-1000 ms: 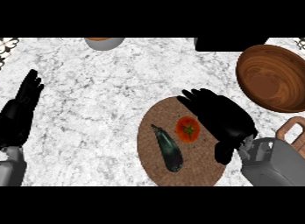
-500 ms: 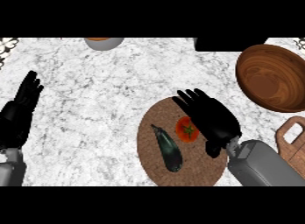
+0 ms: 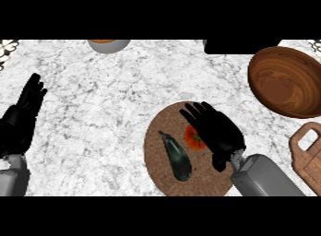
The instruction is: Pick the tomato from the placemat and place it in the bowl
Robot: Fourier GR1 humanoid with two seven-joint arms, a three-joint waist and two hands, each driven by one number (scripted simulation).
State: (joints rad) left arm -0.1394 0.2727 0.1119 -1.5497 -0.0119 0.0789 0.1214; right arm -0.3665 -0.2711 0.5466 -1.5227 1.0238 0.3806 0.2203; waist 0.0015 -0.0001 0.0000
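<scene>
One tomato [image 3: 194, 138] on placemat [image 3: 164, 175], half under spread right hand [image 3: 216, 130]

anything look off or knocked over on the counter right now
Nothing stands out. The tomato and eggplant lie on the round placemat, the wooden bowl sits upright and holds nothing, and the right hand hovers open over the tomato.

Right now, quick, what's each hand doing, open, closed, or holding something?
Left hand: open, fingers up, resting at the view's left, holding nothing.
Right hand: open, fingers straight, over the tomato on the placemat, not curled round it.
</scene>
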